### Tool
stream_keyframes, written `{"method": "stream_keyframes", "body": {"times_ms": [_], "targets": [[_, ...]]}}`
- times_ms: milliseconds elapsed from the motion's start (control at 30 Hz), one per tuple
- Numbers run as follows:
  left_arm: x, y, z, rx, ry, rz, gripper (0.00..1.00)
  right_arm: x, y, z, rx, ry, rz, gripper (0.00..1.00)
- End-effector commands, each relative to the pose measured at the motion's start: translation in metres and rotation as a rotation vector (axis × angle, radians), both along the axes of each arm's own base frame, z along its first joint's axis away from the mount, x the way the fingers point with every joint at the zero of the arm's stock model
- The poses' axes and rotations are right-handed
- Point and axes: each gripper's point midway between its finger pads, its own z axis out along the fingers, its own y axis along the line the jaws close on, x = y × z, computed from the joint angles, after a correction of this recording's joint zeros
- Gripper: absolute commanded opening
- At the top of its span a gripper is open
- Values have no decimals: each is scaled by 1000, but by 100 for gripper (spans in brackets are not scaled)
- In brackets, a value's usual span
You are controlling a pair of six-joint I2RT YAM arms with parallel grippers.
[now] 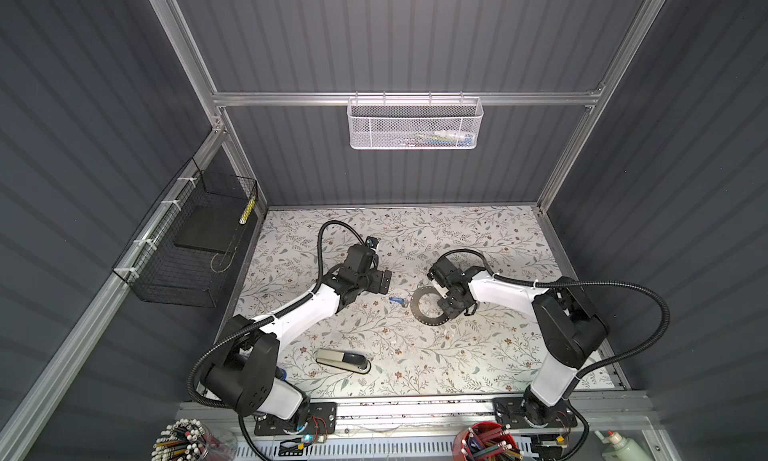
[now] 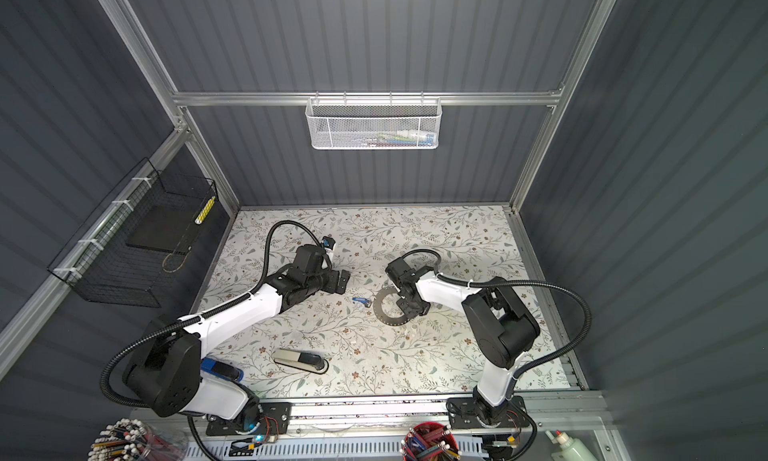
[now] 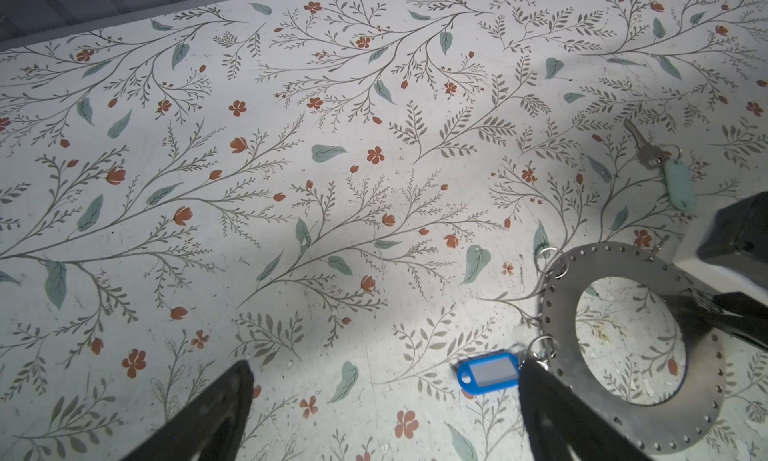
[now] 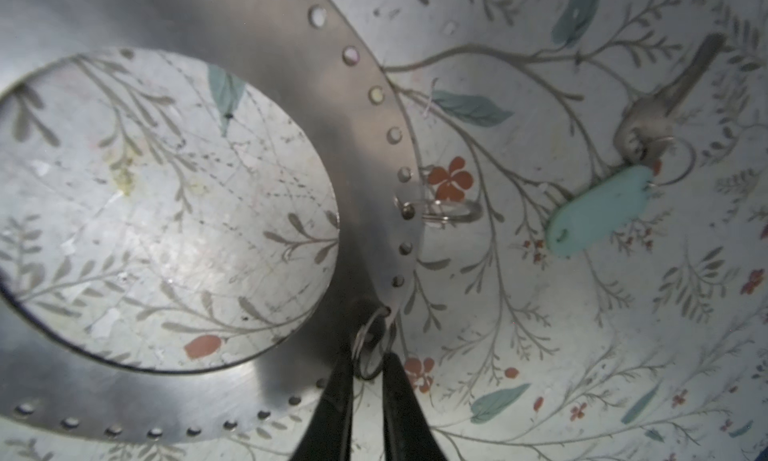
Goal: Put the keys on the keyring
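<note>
Low in the right wrist view, closing the right jaws around a wire loop (image 4: 370,346) on the keyring (image 4: 370,180), likely to steady it on the table (image 1: 478,355), blue-tagged key (image 1: 397,300) just beside, mint-tagged key (image 4: 598,214) near, left jaws wide open.

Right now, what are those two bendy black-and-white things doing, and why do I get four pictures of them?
They are two robot arms with pinching grippers instead of hands. Two pictures look down from above on the whole flowery table; the other two come from cameras on the arms' wrists, so they look very close. On the table lie a big flat metal keyring, a blue-tagged key right beside it, a mint-green-tagged key a little apart, and a stapler. The left gripper is wide open and holds nothing. The right gripper has its jaws nearly together around a small wire ring hanging from the keyring's edge; whether it pinches it, I cannot tell.
</note>
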Motion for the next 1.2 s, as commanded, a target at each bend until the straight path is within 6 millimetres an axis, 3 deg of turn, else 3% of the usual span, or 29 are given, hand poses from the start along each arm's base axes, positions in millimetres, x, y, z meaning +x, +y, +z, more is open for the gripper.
{"method": "stream_keyframes", "body": {"times_ms": [0,233,400,733,967,1167], "targets": [[-2,0,-2,-10,10,5,100,1,1,2,-23,6,20,13],[0,0,0,-7,4,5,100,0,3,9,-13,-8,64,0],[-1,0,9,-18,-19,-5,100,-3,9,25,27,-42,145,0],[-18,-11,41,-99,-87,-119,89,-25,46,85,286,-186,418,0],[-43,-23,63,-137,-107,-274,85,-43,76,133,546,-418,617,0],[-68,-35,81,-203,-132,-418,78,-60,95,155,713,-456,712,0]]}}
